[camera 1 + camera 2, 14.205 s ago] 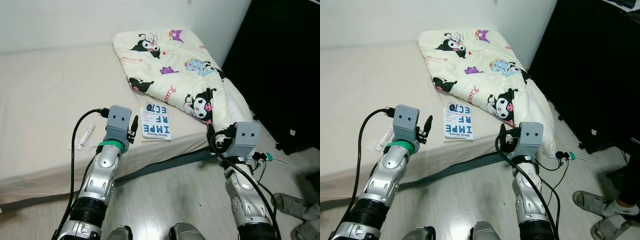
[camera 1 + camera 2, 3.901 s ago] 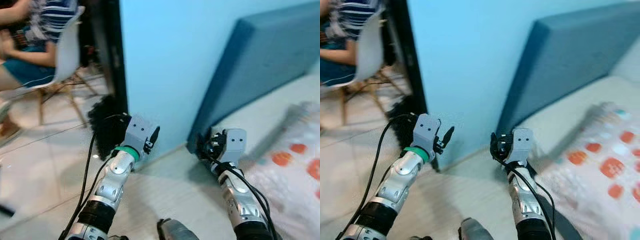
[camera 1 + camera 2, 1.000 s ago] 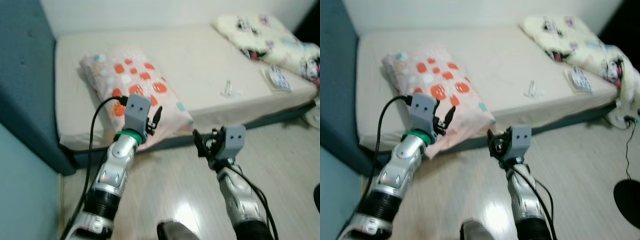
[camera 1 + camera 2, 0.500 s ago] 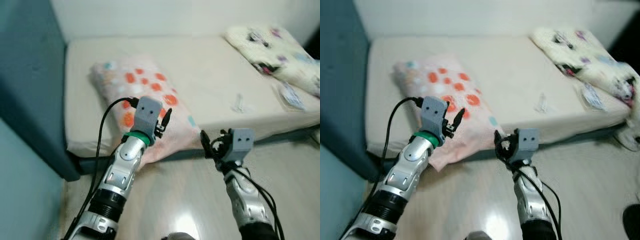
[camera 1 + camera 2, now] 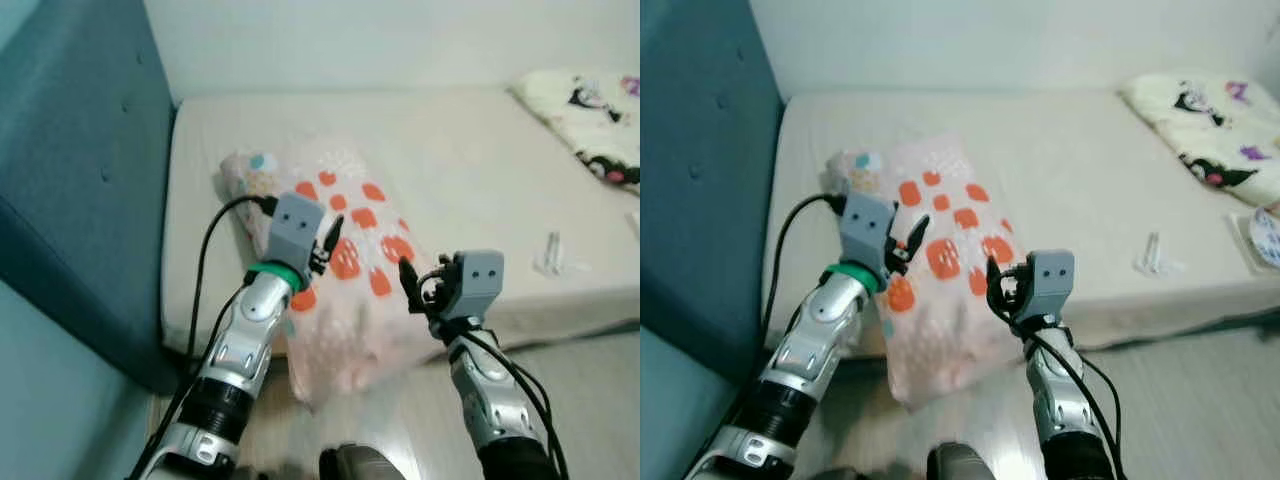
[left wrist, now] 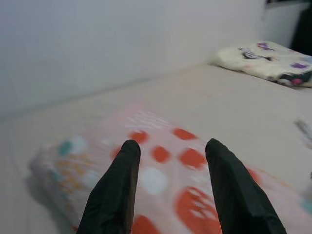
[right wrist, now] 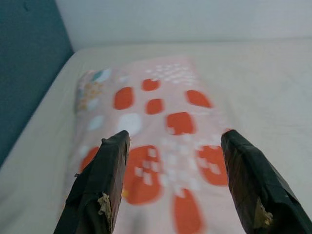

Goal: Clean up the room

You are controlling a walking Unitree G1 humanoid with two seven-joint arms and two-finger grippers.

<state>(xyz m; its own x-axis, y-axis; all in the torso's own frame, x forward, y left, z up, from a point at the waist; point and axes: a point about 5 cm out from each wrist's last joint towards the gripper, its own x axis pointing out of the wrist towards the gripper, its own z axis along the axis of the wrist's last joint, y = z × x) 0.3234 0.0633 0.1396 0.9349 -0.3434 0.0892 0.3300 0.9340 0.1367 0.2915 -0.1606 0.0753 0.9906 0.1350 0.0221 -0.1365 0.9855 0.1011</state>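
Left eye view: one pillow (image 5: 340, 270) lies on the bed (image 5: 470, 170) near the headboard (image 5: 70, 170), its near end drooping over the mattress edge. Long axis runs far-left to near-right. Left gripper (image 5: 326, 243) hovers over its middle, fingers apart; right gripper (image 5: 418, 287) sits just right of the drooping end, fingers spread wide. Left is nearer the pillow's centre. Also on the bed: one blanket (image 5: 585, 115) far right, one small wrapped item (image 5: 550, 255). Likely next: grasp pillow and straighten it.
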